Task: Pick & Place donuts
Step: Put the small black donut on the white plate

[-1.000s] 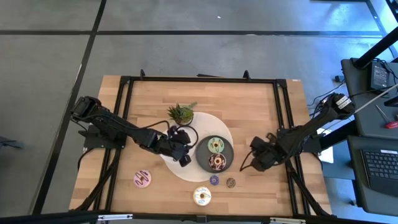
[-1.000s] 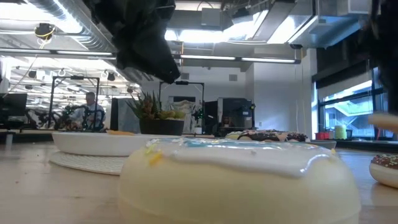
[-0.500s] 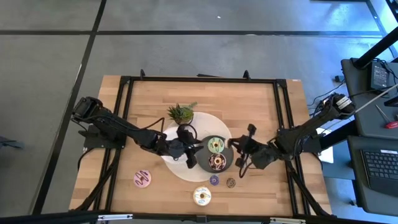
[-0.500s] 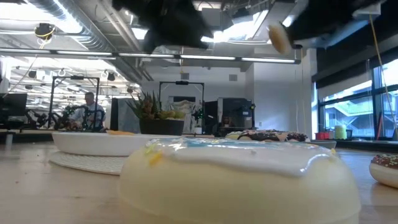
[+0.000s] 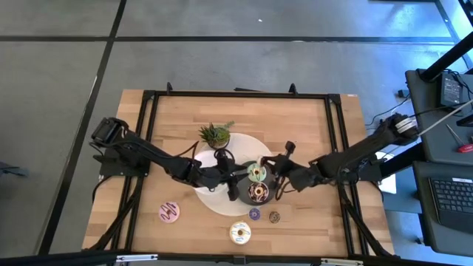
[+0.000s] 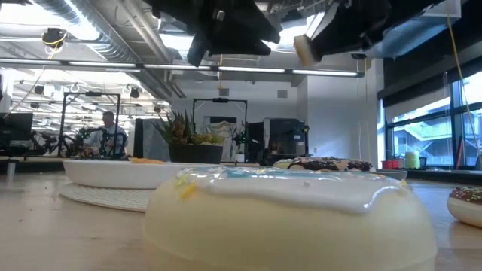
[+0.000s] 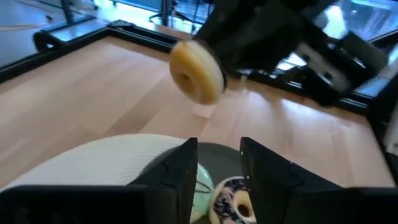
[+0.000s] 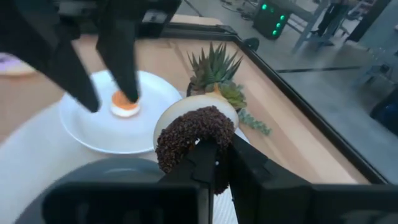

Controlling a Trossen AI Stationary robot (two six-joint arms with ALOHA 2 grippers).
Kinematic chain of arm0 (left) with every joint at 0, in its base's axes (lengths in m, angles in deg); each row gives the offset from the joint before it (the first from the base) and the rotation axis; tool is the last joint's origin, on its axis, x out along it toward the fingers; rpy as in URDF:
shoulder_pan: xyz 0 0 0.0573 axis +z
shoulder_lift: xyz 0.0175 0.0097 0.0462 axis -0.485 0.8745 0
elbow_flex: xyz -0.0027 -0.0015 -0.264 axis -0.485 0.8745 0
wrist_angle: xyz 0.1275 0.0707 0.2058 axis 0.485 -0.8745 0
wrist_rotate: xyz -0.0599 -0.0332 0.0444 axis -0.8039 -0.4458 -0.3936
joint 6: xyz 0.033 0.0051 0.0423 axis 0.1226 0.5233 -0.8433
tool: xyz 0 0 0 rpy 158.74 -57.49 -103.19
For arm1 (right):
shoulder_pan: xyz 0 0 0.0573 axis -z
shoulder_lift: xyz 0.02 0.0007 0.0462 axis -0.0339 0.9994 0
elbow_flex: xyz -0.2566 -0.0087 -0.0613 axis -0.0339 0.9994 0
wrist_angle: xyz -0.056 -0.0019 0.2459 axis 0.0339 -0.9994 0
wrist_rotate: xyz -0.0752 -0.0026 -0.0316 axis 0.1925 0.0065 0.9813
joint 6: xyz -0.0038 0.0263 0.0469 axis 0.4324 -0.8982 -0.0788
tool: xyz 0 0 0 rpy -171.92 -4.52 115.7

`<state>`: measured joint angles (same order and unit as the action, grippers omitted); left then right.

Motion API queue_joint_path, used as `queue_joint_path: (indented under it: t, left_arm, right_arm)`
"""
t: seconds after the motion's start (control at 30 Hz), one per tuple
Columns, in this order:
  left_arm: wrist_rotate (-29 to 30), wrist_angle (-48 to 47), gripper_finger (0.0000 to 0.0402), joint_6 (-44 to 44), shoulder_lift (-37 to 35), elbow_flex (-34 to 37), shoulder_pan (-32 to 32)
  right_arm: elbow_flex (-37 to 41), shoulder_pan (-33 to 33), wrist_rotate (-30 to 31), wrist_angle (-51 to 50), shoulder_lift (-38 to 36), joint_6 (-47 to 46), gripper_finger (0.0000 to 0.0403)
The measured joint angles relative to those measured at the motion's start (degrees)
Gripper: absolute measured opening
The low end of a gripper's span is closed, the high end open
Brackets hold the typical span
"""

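Note:
My right gripper (image 5: 279, 176) is shut on a chocolate-sprinkled donut (image 8: 194, 135) in the air, beside the dark grey plate (image 5: 245, 193). That plate holds a green-iced donut (image 5: 256, 173) and a chocolate donut (image 5: 259, 193). My left gripper (image 5: 235, 176) hovers open and empty at the plate's left side, fingers apart in its wrist view (image 7: 219, 171). A mini orange donut (image 8: 126, 104) lies on the white plate (image 8: 93, 134). A pink donut (image 5: 169, 212), a white donut (image 5: 239, 233), a mini purple one (image 5: 254, 214) and a mini brown one (image 5: 274, 216) lie on the table. My right gripper pinches the sprinkled donut between its two fingers at the part of the ring nearest the gripper (image 8: 208, 149). The fingers come roughly level from the table's right. The donut stands on edge, lifted clear, its tan underside (image 7: 196, 71) facing my left gripper.
A small potted plant (image 5: 215, 135) stands behind the white plate, on a round white mat (image 5: 222, 203). A black frame (image 5: 236, 94) runs around the tabletop. Bare wood lies at the far side and the near corners.
My right gripper has gone toward the table's left with the sprinkled donut held in the air, up to the grey plate. My left gripper has gone toward the table's right, from over the white plate to the grey plate's left side.

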<state>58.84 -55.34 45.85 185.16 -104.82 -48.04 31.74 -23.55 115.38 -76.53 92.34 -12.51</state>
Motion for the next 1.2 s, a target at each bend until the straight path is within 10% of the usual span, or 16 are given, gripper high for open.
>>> queue_joint_path:
  t: [0.4, 1.2]
  left_arm:
    - [4.42, 0.61, 0.0192, -1.53, 2.77, 0.0, 0.04]
    - [8.28, 2.97, 0.0193, 1.13, 2.77, 0.0, 0.39]
  right_arm:
    - [0.01, 2.51, -0.17, 7.32, 5.75, 0.34, 0.0036]
    - [0.01, 3.85, -5.89, 14.97, 7.79, 1.85, 0.0036]
